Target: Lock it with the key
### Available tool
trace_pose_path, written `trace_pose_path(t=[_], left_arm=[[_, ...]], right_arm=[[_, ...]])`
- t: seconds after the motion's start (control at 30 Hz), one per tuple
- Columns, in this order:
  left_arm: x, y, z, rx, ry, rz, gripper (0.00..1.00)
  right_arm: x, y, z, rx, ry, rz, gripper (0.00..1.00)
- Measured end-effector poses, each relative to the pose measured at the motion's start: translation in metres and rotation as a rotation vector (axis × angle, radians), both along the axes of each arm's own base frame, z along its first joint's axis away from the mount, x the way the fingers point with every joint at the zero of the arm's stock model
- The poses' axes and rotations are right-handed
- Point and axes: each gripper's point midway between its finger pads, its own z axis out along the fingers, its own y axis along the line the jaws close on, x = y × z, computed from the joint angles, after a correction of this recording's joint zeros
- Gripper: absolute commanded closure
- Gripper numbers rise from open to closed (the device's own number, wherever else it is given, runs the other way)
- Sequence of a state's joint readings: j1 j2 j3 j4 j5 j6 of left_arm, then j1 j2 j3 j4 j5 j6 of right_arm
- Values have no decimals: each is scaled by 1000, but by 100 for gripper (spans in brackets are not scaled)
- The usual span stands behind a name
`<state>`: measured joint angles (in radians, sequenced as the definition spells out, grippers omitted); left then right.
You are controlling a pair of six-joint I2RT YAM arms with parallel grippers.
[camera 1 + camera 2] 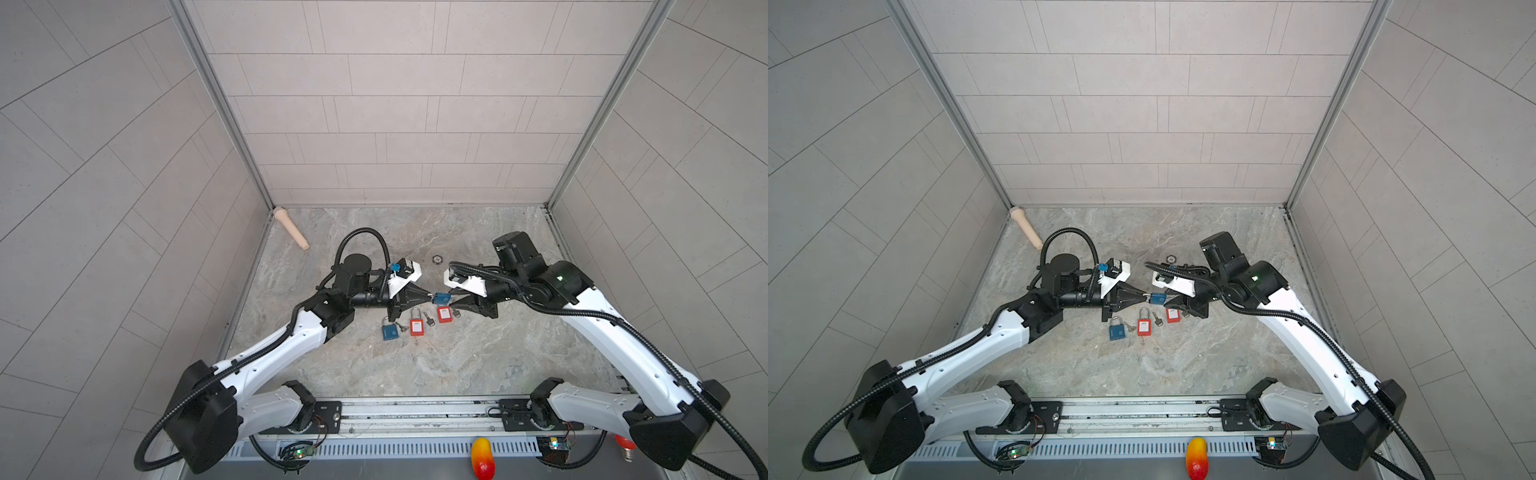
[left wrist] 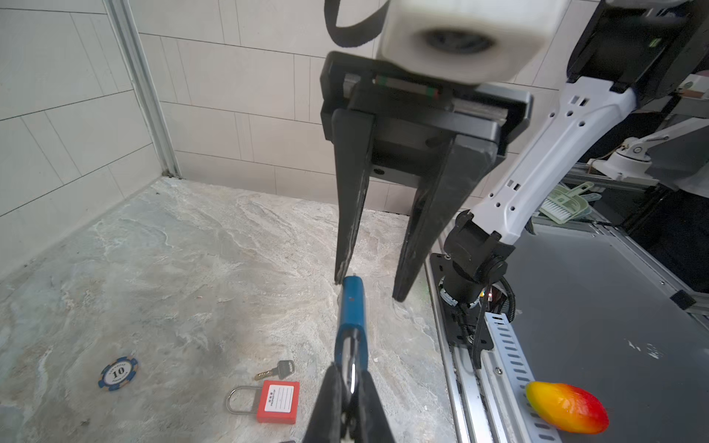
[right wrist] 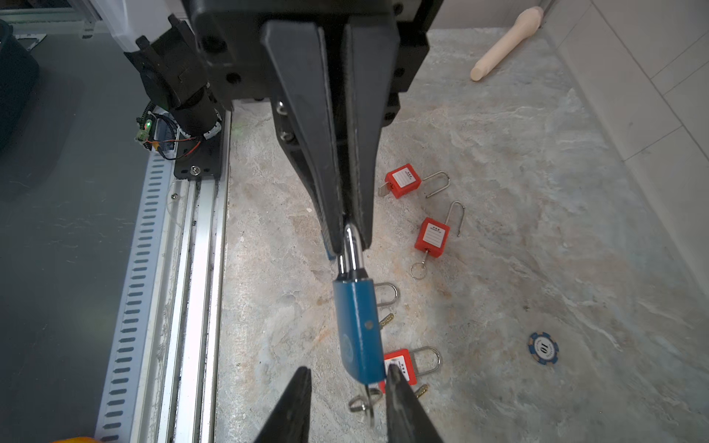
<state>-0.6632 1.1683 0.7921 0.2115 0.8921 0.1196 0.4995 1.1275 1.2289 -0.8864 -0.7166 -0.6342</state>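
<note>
two blue padlocks (image 1: pixel 441 298) (image 1: pixel 390 332), four red padlocks (image 3: pixel 403 180) (image 3: pixel 431 237) (image 3: pixel 403 362), one poker chip (image 3: pixel 543 347), one wooden handle (image 1: pixel 291 228), one mango (image 1: pixel 483 457).

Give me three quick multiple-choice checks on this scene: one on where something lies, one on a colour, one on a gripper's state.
1. The beige peg lies:
A) on the front rail
B) at the far left corner of the tabletop
C) between the two arms

2. The held padlock is:
A) red
B) blue
C) green

3. The left gripper has its jaws:
A) wide open
B) shut on a loose key
C) shut on the shackle

Answers: 1 B, both top views show it at that corner. 2 B, its body is blue in both wrist views. 3 C, the right wrist view shows the jaws pinching the steel loop.
</note>
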Motion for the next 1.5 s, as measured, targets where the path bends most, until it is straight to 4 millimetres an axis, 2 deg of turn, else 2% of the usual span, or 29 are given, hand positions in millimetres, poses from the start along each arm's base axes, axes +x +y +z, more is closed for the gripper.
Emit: trace_pose_path(t=[0.17, 0.43, 0.5, 0.6, 0.7, 0.87, 1.03, 1.23, 1.3, 1.5], left_arm=[[-3, -1, 6, -6, 1, -17, 100], [-6, 0, 2, 19, 12, -18, 100], [-7, 1, 3, 22, 0, -16, 100], [-9, 2, 4, 28, 0, -15, 100], [-10, 3, 5, 34, 5, -15, 100], [-10, 3, 6, 42, 9, -14, 100], [-10, 3, 7, 43, 10, -14, 100], [-10, 3, 6, 48, 17, -15, 100], [-10, 3, 5, 48, 17, -16, 100], [-8, 2, 2, 57, 19, -3, 100]], right_arm=[[1, 2, -3, 4, 22, 1, 69], [2, 5, -13, -10, 53, 27, 84], [1, 5, -12, -8, 55, 32, 82], [-1, 4, -13, -9, 48, 34, 70], [0, -3, -13, -20, 35, 13, 66], [0, -7, -16, -33, 48, -2, 67], [-1, -7, -19, -40, 58, 5, 75], [-1, -3, -21, -26, 81, 23, 75], [0, -1, -20, -19, 83, 29, 77], [-3, 2, -20, -6, 89, 56, 95]])
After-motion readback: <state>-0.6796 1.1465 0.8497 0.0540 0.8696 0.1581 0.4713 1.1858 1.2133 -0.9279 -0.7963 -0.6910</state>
